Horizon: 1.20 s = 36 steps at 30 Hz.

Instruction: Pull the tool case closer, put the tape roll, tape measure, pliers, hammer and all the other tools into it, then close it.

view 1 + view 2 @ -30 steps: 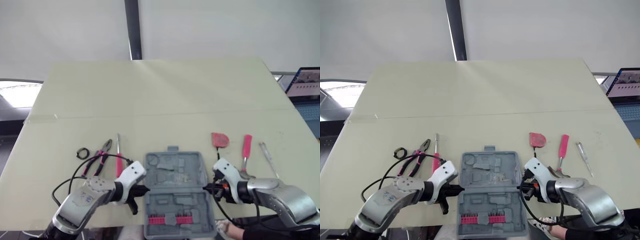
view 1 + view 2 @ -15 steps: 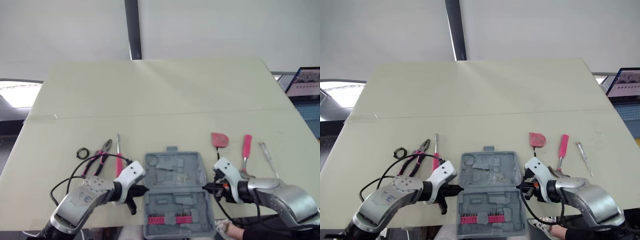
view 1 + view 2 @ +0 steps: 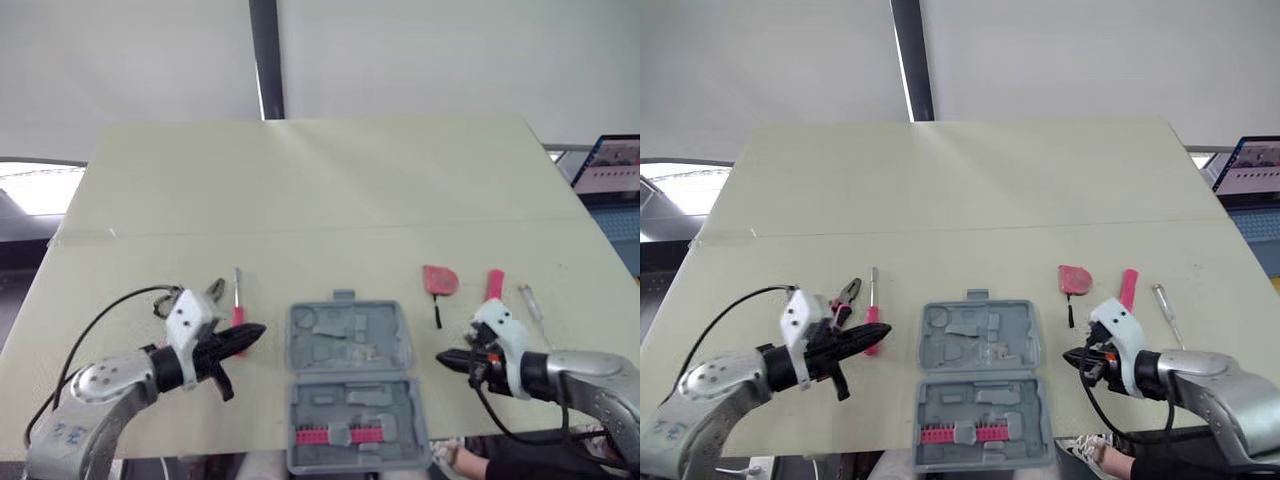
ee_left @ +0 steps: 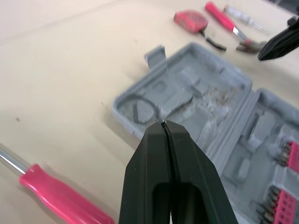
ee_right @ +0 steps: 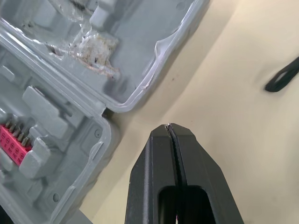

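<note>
On the pale surface [image 3: 300, 180], open grey tool case [image 3: 352, 385] between left jaws and right jaws, apart from both, each pressed fully shut with nothing held, pink-handled screwdriver [image 3: 238, 314] just beside left jaws, red tape measure [image 3: 439, 280] near right jaws.

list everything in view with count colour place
table: 1, cream, under everything
tool case: 1, grey, open, centre
bit strip: 1, pink, case's near half
pink screwdriver: 1, pink, left of case
pliers: 1, grey head, beside that screwdriver
tape measure: 1, red, right of case
hammer: 1, pink handle, right of tape measure
slim screwdriver: 1, clear, far right
laptop: 1, dark, far right
left gripper: 1, black, shut, left of case
right gripper: 1, black, shut, right of case
</note>
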Each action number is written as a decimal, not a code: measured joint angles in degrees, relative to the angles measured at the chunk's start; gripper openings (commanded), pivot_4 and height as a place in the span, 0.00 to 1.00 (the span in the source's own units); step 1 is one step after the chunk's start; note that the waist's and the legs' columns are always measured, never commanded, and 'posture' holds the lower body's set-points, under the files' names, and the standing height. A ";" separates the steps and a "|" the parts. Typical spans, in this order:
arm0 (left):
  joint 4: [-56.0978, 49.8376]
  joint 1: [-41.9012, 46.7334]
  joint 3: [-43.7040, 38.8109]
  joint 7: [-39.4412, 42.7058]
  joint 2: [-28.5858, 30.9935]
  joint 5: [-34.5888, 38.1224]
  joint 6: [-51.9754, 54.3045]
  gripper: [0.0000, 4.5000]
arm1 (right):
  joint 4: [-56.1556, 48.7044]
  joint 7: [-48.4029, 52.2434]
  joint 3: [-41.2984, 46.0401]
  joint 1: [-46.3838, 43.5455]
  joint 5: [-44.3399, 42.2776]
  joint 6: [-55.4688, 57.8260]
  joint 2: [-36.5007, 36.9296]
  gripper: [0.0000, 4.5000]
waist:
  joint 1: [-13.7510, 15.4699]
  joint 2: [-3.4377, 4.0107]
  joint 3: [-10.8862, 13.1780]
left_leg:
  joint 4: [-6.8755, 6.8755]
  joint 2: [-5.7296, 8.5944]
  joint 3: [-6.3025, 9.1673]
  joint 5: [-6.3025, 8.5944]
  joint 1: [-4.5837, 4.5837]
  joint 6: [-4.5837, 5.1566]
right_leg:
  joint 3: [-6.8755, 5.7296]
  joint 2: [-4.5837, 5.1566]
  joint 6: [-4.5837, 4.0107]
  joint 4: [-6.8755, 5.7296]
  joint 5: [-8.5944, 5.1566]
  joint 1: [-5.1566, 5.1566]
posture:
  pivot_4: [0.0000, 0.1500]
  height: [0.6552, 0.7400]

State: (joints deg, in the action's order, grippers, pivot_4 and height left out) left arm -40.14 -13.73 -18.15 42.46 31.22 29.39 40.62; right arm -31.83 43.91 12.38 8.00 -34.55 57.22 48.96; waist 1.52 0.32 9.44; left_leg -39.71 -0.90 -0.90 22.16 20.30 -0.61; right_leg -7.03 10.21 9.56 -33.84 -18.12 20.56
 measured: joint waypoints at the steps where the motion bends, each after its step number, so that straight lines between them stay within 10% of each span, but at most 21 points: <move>1: -0.72 -3.07 -3.14 0.61 -0.82 2.11 -0.87 0.06 | -1.68 1.10 1.93 2.60 -0.44 -1.64 -0.02 0.06 | 0.01 0.00 0.00 | 0.02 0.00 0.00 0.01 0.01 0.01 | 0.00 0.00 0.00 0.01 0.00 0.01 | 1.00 0.97; 10: 0.90 -25.53 -15.09 8.47 -5.38 2.43 -18.08 1.00 | -5.20 10.03 12.12 16.87 -3.16 -8.53 1.94 0.99 | 0.53 -0.08 0.02 | -0.04 0.01 -0.05 0.09 -0.06 0.09 | 0.04 0.00 -0.03 0.24 -0.01 -0.19 | 1.00 0.97; 36: 4.68 -34.45 -9.69 8.26 -10.25 -1.30 -37.72 1.00 | -0.22 14.11 11.64 18.59 0.12 -21.28 -0.45 0.99 | 0.57 -0.09 0.03 | -0.11 -0.01 -0.07 0.18 -0.04 0.16 | 0.06 -0.01 -0.06 0.26 -0.03 -0.19 | 1.00 0.97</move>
State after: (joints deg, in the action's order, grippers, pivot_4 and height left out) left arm -35.47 -48.19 -27.84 50.72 20.97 28.09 2.90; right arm -32.05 58.02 24.01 26.60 -34.43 35.94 48.50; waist 2.09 0.23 9.47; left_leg -39.82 -0.91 -0.97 22.35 20.26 -0.45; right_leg -6.98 10.20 9.50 -33.58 -18.14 20.37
